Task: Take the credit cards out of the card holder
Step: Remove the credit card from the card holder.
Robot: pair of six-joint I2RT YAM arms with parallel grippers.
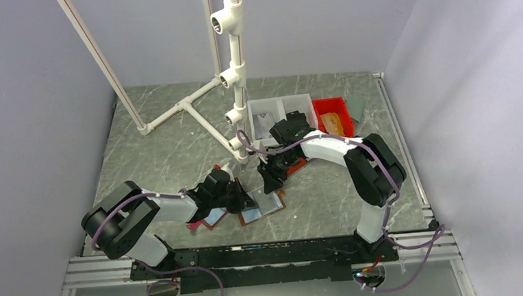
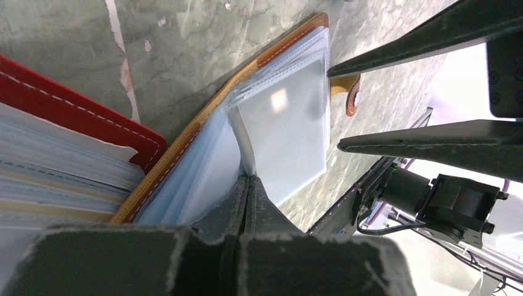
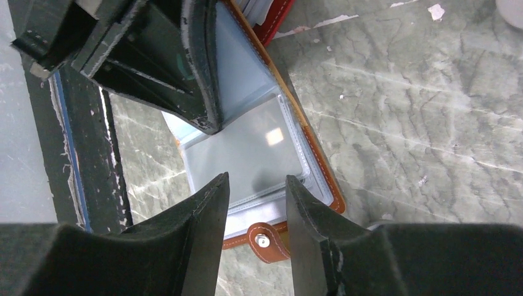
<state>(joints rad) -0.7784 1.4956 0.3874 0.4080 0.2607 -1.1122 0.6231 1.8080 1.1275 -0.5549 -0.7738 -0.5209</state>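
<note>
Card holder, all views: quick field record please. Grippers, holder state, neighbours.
brown card holder: open on the table, clear sleeves facing up
left gripper: shut, pinching the edge of a clear sleeve
right gripper: open, nothing between its fingers, at the holder's snap tab
red card holder: beside the brown one, on the left arm's side
cards: none plainly visible in the top sleeve
red bin: far side of the table, next to a white bin
</note>
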